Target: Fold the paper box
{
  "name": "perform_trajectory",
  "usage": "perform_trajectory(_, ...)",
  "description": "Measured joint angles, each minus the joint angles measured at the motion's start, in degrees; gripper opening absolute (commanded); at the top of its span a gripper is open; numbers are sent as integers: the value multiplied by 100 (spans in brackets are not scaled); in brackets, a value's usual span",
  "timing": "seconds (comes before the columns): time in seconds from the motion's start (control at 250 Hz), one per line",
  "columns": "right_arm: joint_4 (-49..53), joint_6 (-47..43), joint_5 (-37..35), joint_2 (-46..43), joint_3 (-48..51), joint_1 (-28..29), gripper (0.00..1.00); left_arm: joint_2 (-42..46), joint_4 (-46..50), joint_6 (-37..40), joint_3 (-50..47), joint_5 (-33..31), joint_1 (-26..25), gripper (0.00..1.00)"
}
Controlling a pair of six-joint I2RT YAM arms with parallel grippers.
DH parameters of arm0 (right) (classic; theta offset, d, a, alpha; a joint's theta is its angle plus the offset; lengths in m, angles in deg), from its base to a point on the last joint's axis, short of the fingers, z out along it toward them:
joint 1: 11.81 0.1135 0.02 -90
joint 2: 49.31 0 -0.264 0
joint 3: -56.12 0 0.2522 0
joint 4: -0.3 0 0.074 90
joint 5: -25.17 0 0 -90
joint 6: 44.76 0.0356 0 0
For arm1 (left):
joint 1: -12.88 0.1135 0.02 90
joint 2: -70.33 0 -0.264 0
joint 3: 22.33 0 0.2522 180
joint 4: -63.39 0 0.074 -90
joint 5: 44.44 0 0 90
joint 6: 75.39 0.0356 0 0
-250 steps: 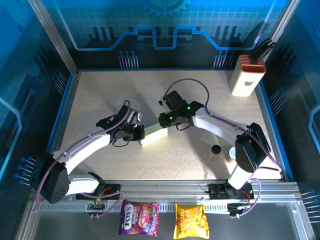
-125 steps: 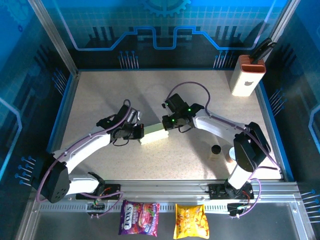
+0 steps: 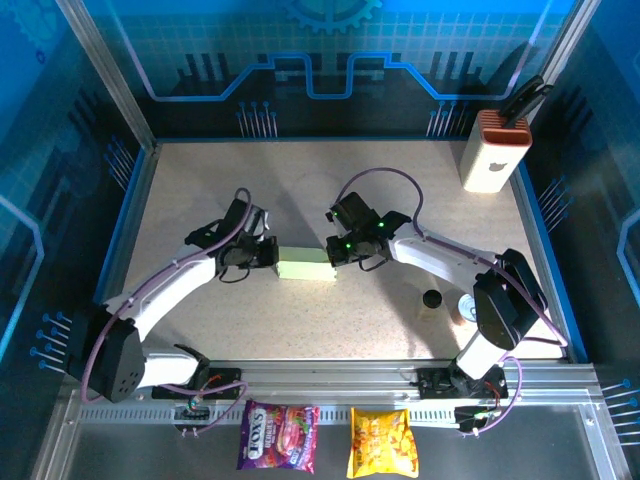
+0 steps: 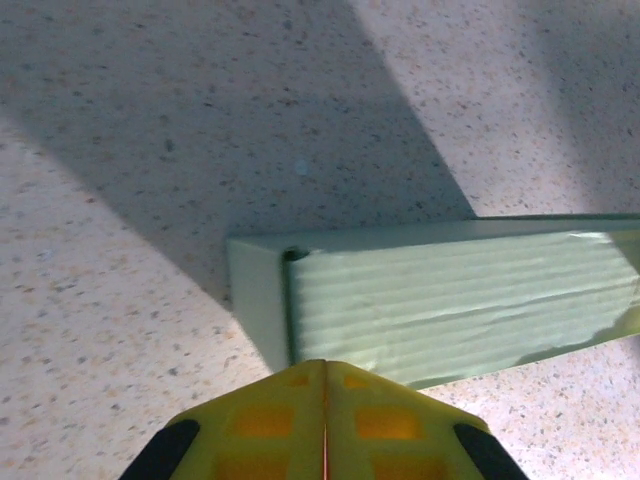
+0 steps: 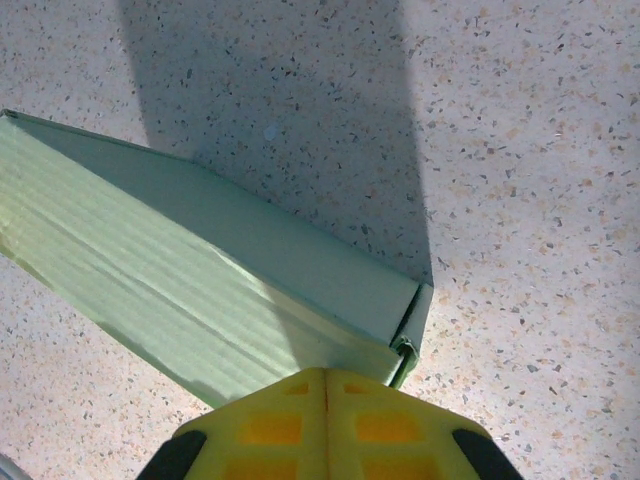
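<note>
The paper box (image 3: 305, 268) is a folded, pale green, shallow rectangular box lying flat on the speckled table, between the two grippers. My left gripper (image 3: 268, 256) is at its left end, and my right gripper (image 3: 335, 250) is at its right end. In the left wrist view the shut yellow gripper (image 4: 325, 365) points at the box's (image 4: 450, 295) top face near its closed end. In the right wrist view the shut gripper (image 5: 325, 372) sits over the box's (image 5: 200, 285) corner, where an end flap stands slightly ajar. Nothing lies between either pair of jaws.
A white block with an orange ribbed top (image 3: 493, 150) stands at the back right corner. A small dark round object (image 3: 432, 298) and a pale round one (image 3: 463, 310) sit near the right arm. Two snack packets (image 3: 278, 437) (image 3: 382, 443) lie beyond the front rail.
The box has swung from a slant to lying level across the table. The left gripper moved back to the left, and the right gripper shifted slightly forward over the box's right end.
</note>
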Motion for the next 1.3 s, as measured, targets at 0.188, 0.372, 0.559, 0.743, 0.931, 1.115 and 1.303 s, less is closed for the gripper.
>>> perform_trajectory(0.188, 4, 0, -2, 0, -2, 2, 8, -15, -22, 26, 4, 181, 79, 9)
perform_trajectory(0.372, 48, 0, -11, 0, -17, 2, 9, -192, -146, 116, 4, 551, 87, 7)
perform_trajectory(0.559, 120, -2, -22, 0, -48, 4, 13, -398, -216, 131, 42, 546, 109, 5)
perform_trajectory(0.743, 367, 0, -20, -7, -157, 37, 16, -476, -337, 127, 63, 551, 120, 5)
perform_trajectory(0.931, 542, 20, -15, -125, -166, 42, 14, -474, -389, 107, 31, 573, 125, 5)
perform_trajectory(1.115, 442, 61, 81, -247, 13, 57, 9, -474, -389, 107, 31, 573, 125, 5)
perform_trajectory(1.303, 348, 70, 153, -249, 177, 72, 6, -476, -413, 107, 31, 584, 125, 5)
